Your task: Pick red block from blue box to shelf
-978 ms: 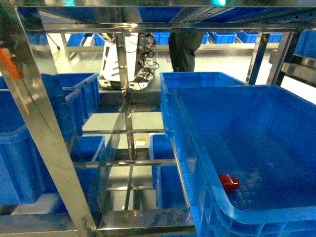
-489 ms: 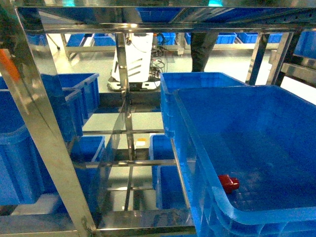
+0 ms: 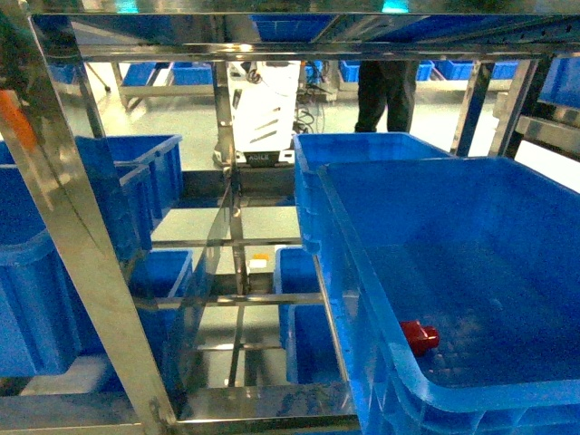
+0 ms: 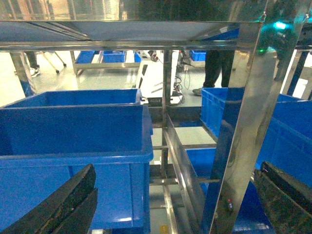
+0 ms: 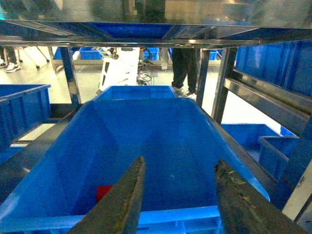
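Observation:
The red block lies on the floor of a big dark blue crate, close to its near left corner. That crate stands on a tier of the steel shelf. In the right wrist view the red block shows just left of my right gripper, which hangs open and empty over the crate's near rim. My left gripper is wide open and empty, facing a shelf upright and another blue crate. Neither gripper shows in the head view.
Shelf uprights and cross bars stand between the crates. More blue crates fill the left side and the lower tiers. A white mobile robot and a standing person are behind the shelf. A shelf tier runs close overhead.
Behind the shelf the white robot and the person have moved to the right. The red block and the crates have not moved.

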